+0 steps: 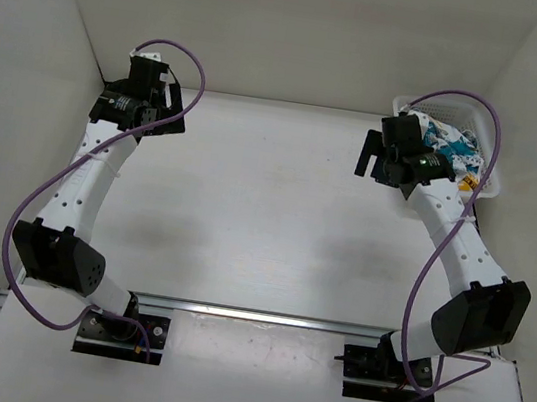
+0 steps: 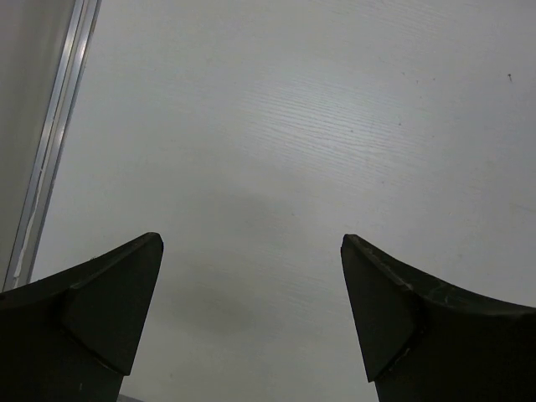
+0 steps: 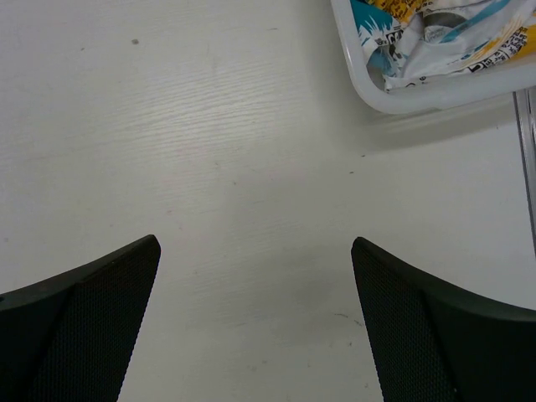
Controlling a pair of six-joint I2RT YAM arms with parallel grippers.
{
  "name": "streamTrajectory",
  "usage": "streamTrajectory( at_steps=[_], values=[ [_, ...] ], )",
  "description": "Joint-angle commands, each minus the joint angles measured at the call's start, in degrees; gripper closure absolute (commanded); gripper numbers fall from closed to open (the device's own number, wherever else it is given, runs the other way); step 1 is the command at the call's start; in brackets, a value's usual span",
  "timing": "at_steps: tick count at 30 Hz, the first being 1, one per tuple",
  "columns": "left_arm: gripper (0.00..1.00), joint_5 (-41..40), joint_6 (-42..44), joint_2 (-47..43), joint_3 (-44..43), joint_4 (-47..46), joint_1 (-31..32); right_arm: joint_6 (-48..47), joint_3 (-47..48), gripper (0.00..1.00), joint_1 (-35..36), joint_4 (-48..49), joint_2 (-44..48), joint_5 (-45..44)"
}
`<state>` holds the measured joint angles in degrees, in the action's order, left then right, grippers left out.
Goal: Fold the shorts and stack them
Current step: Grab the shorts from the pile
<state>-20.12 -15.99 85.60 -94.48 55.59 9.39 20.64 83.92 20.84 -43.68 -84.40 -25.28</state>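
Note:
The shorts (image 1: 456,146), white fabric with a teal, orange-yellow and black print, lie crumpled in a white plastic basket (image 1: 401,104) at the table's far right. They also show in the right wrist view (image 3: 435,38), at its top right, inside the basket's rim (image 3: 368,88). My right gripper (image 1: 372,153) is open and empty above bare table, just left of the basket; its jaws stand wide apart in the right wrist view (image 3: 254,243). My left gripper (image 1: 158,94) is open and empty at the far left, over bare table in the left wrist view (image 2: 251,243).
White walls close in the table at the left, back and right. An aluminium strip (image 2: 59,142) runs along the table's edge beside the left gripper. An aluminium rail (image 1: 261,316) crosses the near side by the arm bases.

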Motion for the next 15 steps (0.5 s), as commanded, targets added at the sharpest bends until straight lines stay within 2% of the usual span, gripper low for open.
streamTrajectory(
  at_steps=[1, 8, 12, 15],
  values=[
    [0.00, 0.9, -0.6, -1.4, -2.3, 0.6, -0.2, 0.3, 2.9, 0.00, -0.8, -1.1, -0.4, -0.8],
    [0.00, 1.4, -1.1, -1.9, -1.2, 0.6, -0.2, 1.1, 2.4, 0.00, -0.8, -1.7, -0.4, -1.9],
    [0.00, 4.7, -1.8, -2.5, -0.7, 0.6, -0.2, 1.1, 1.9, 0.00, -0.8, -1.7, -0.4, -2.4],
    [0.00, 7.8, -2.4, -3.0, -0.2, 0.6, -0.2, -0.6, 1.9, 0.00, -3.6, -1.7, -0.4, -0.2]
  ],
)
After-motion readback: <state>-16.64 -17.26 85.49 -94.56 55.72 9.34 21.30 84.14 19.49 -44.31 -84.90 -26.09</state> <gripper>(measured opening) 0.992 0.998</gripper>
